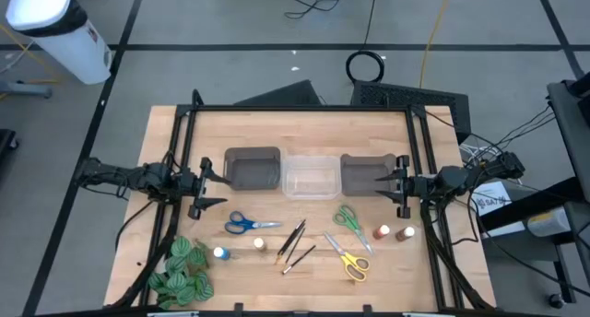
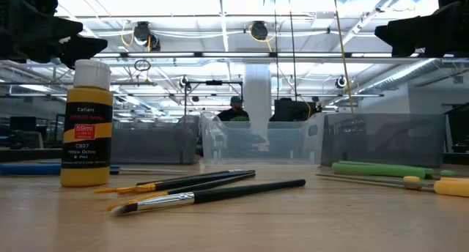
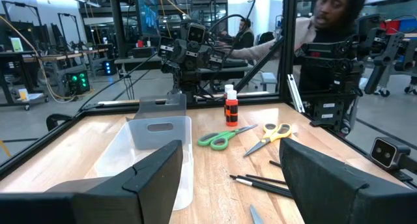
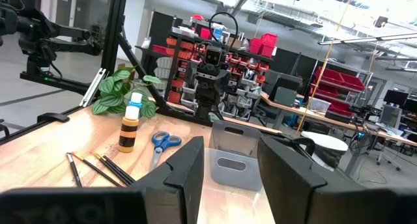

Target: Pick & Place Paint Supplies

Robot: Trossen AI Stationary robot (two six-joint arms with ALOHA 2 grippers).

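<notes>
paintbrushes (image 2: 212, 187) lie closest to the low camera, thin dark handles crossing one another on the wooden table (image 1: 304, 280), with a yellow-ochre paint bottle (image 2: 86, 124) standing upright just beside them. from above, the supplies sit in a loose band along the near half of the table: blue scissors (image 1: 247, 224), green scissors (image 1: 348, 217), yellow scissors (image 1: 351, 263), a blue-capped bottle (image 1: 220, 253) next to the leafy bunch (image 1: 181, 269), and two small bottles (image 1: 394, 233) near the right frame. behind them a row of three bins, grey (image 1: 253, 168), clear (image 1: 310, 176) and grey again, appears empty.

the likely trouble: the brushes overlap, so a pinch on one could drag or flick its neighbours, and being so thin they could slip out of a shallow grip. the bottles are tall and narrow, so an off-centre approach could topple them and send them rolling. the scissors lie flat, leaving little to get under.

neither arm holds anything. the left gripper (image 1: 214, 183) hovers at the left end of the bin row, pointing inward, its fingers spread wide. the right gripper (image 1: 388, 183) mirrors it over the right grey bin, fingers parted more narrowly, empty between them.
</notes>
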